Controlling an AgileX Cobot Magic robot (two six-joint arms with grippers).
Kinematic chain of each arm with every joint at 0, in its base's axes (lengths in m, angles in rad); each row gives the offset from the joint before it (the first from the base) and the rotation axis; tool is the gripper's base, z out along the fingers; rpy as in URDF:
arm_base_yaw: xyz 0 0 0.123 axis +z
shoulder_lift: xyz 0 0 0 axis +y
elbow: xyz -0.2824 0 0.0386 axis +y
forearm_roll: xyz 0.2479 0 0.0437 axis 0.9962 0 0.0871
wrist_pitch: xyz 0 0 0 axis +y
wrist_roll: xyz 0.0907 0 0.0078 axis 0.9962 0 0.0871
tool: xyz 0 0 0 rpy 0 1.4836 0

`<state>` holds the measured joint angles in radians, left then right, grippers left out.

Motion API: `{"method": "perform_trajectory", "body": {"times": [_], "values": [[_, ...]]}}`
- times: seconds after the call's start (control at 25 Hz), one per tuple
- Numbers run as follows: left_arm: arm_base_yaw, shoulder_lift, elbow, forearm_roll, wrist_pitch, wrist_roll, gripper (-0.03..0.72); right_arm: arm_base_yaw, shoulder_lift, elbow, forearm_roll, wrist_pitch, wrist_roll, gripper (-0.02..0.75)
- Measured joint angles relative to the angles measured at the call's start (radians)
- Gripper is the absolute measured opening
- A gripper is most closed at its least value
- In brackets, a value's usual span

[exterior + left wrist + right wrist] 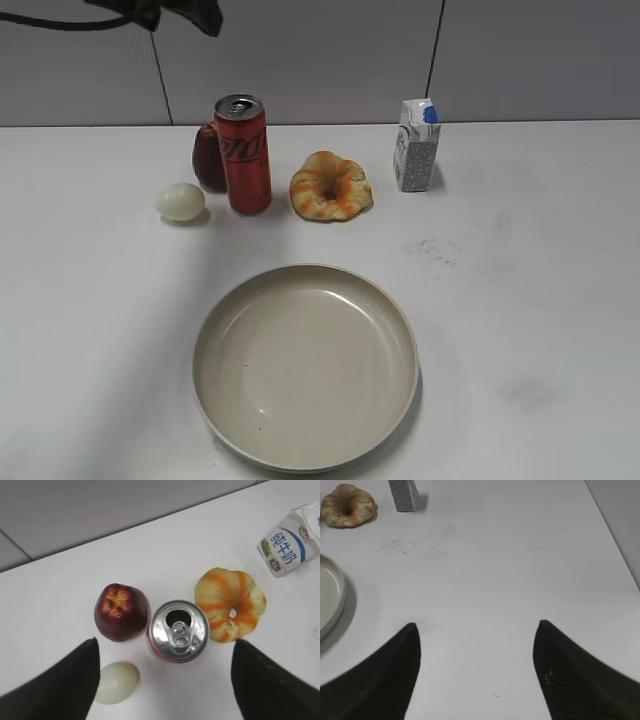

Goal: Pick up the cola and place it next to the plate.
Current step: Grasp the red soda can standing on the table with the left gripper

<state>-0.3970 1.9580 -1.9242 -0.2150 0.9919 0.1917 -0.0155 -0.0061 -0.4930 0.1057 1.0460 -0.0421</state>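
The cola (243, 153) is a tall slim red can with a silver top. It stands upright at the back left of the table. The left wrist view shows its pull-tab top (179, 630) from above. My left gripper (164, 645) hangs open above the can, its fingers spread wide to either side and nearer the camera. Only a dark part of that arm shows at the top of the exterior view (160, 12). The beige plate (225, 400) lies at the front centre; its rim shows in the right wrist view (335, 592). My right gripper (476, 627) is open and empty over bare table.
A dark red fruit (207, 158) (121, 611) stands just left of the can, touching or nearly so. A white egg (180, 201) (117, 682) lies in front of it. A bread ring (331, 186) (230, 603) lies right of the can. A milk carton (416, 145) (287, 542) stands further right.
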Motion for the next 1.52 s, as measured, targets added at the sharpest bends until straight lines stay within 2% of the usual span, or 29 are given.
{"method": "perform_trajectory", "body": {"times": [0.08,0.2,0.96,1.08,1.24,1.52], "values": [[-0.019,0.067,-0.095,-0.003,0.052,0.001,0.646,0.0,0.0,0.0,0.0,0.0,0.0,0.536],[-0.036,0.131,-0.147,-0.022,0.077,0.001,0.668,0.0,0.0,0.0,0.0,0.0,0.0,0.536],[-0.044,0.288,-0.153,0.012,0.03,0.001,0.66,0.0,0.0,0.0,0.0,0.0,0.0,0.536],[-0.044,0.305,-0.154,0.012,0.033,0.001,0.627,0.0,0.0,0.0,0.0,0.0,0.0,0.536],[-0.044,0.305,-0.155,0.013,0.03,0.001,0.53,0.0,0.0,0.0,0.0,0.0,0.0,0.536],[-0.044,0.279,-0.16,0.017,0.057,0.001,0.517,0.0,0.0,0.0,0.0,0.0,0.0,0.536]]}}
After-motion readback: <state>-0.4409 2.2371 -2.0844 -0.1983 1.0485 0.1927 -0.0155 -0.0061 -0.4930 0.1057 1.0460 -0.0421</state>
